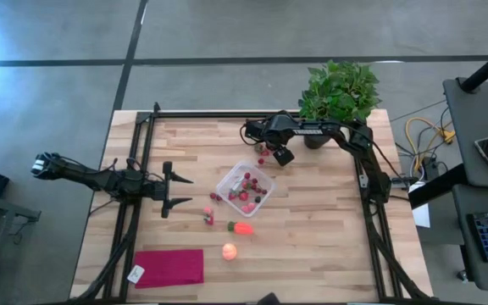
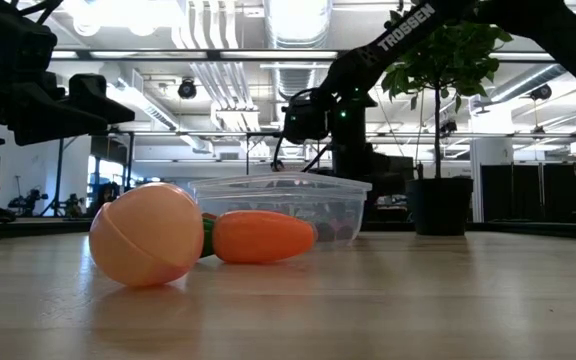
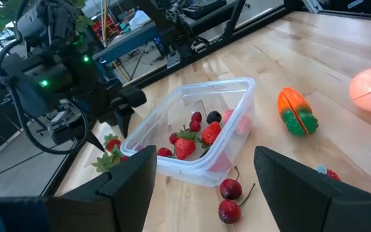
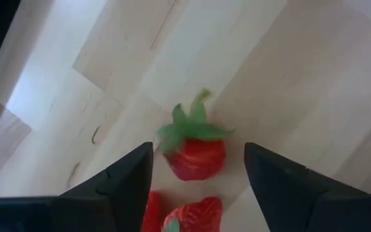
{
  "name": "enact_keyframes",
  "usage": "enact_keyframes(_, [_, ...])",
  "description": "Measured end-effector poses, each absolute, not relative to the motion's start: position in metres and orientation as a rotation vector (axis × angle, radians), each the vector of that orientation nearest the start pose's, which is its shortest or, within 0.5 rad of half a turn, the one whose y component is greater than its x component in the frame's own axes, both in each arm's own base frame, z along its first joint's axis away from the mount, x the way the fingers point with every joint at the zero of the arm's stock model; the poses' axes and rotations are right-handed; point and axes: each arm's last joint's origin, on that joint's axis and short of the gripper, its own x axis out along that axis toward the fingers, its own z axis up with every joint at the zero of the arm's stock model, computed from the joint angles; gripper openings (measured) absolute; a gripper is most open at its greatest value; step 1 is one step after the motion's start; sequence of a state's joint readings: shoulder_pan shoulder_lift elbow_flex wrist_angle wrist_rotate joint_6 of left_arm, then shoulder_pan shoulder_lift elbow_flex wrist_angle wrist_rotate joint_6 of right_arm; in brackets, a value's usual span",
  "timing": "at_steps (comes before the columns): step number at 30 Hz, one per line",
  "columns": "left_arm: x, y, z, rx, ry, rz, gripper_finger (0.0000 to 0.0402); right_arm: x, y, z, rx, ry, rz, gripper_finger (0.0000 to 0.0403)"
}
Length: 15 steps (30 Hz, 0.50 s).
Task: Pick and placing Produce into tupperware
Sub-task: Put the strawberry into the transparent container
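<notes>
The tupperware (image 1: 246, 188) is a clear square container at mid-table, resting on its base; it holds strawberries (image 3: 185, 147) and a dark berry. My right gripper (image 4: 198, 171) points down beyond the container's far side. Its open fingers stand on either side of a strawberry (image 4: 195, 151) lying on the wood, with a gap on each side. Two more red pieces (image 4: 192, 216) lie beside it. A carrot-shaped piece (image 1: 242, 227) and a pale orange round fruit (image 1: 229, 250) lie nearer the front. My left gripper (image 1: 176, 191) waits open at the left.
Two cherries (image 3: 229, 200) lie on the wood just outside the container, and small red pieces (image 1: 209, 215) lie to its left. A magenta cloth (image 1: 169, 267) is at the front left, and a potted plant (image 1: 339, 89) stands at the far right behind my right arm.
</notes>
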<state>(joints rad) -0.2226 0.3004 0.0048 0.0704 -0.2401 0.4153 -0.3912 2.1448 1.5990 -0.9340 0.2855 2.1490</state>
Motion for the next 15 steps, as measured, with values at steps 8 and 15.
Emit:
enact_keyframes(8, [0.1118,-0.0182,0.1464,0.465,0.218,-0.028,0.0247,0.3791,-0.1664,0.1480,1.647,0.312,-1.877,0.0199])
enact_keyframes(15, [0.1118,-0.0182,0.1464,0.465,0.218,-0.028,0.0247,0.3816,-0.1680,0.1483,1.656,0.293,-1.848,0.0149])
